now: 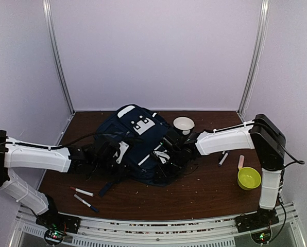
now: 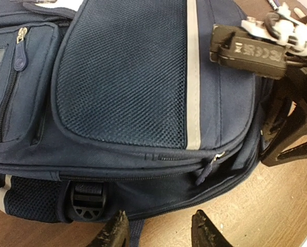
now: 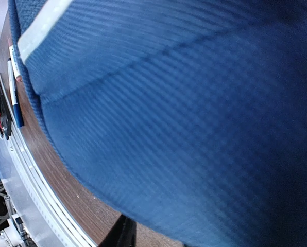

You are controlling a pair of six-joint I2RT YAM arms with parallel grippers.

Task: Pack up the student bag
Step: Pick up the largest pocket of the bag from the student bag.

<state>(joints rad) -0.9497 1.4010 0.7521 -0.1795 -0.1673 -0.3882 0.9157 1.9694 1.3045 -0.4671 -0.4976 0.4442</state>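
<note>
The student bag (image 1: 138,141), a navy backpack with white patches, lies in the middle of the table. My left gripper (image 1: 112,154) is at its left side. In the left wrist view the bag (image 2: 128,77) fills the frame, with a zipper pull (image 2: 207,169) hanging on its side, and my left gripper (image 2: 161,231) is open and empty just short of the bag's lower edge. My right gripper (image 1: 166,154) is pressed against the bag's right side. In the right wrist view blue fabric (image 3: 184,113) covers almost everything. Only one dark finger (image 3: 123,235) shows, so its grip is hidden.
Two markers (image 1: 81,192) (image 1: 86,203) lie at the front left. A white bowl (image 1: 183,123) stands to the right of the bag. A pen (image 1: 223,158), a pink item (image 1: 240,162) and a yellow-green bowl (image 1: 249,177) are on the right. The table's front rail (image 3: 35,185) is close.
</note>
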